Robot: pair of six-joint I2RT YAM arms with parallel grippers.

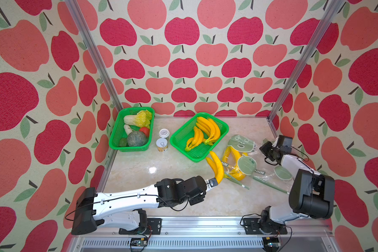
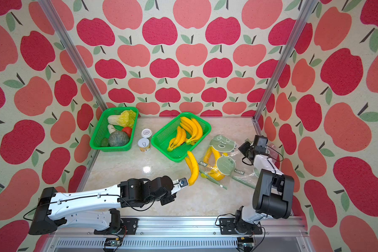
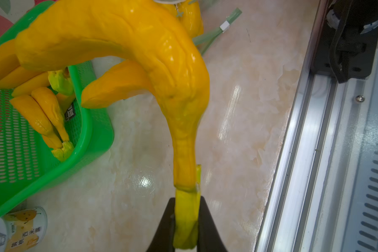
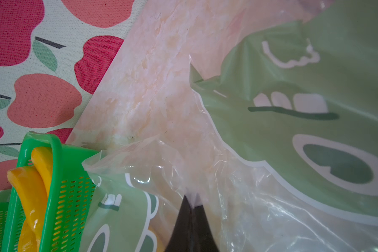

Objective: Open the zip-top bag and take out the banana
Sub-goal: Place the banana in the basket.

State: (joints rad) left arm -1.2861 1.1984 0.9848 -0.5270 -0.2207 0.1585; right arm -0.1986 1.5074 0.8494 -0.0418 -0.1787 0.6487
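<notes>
Yellow banana [image 3: 179, 91] being clamped by stem [image 3: 184, 165] in left hand [image 3: 187, 199] | bag [image 4: 292, 109] being pinched by right hand [image 4: 191, 200] | risk: narrow stem slipping free

Illumination is bright and even in both top views, coming from overhead: one small white glare spot sits near the middle of the glossy worktop [image 1: 140, 165], shadows are faint, and the frame posts [image 1: 94, 54] splay outward toward the picture edges. In the left wrist view the banana [image 3: 162, 65] carries sharp specular highlights. In the right wrist view the bag [image 4: 314, 131] reads soft, the right claw [image 4: 191, 199] a dark blur.
</notes>
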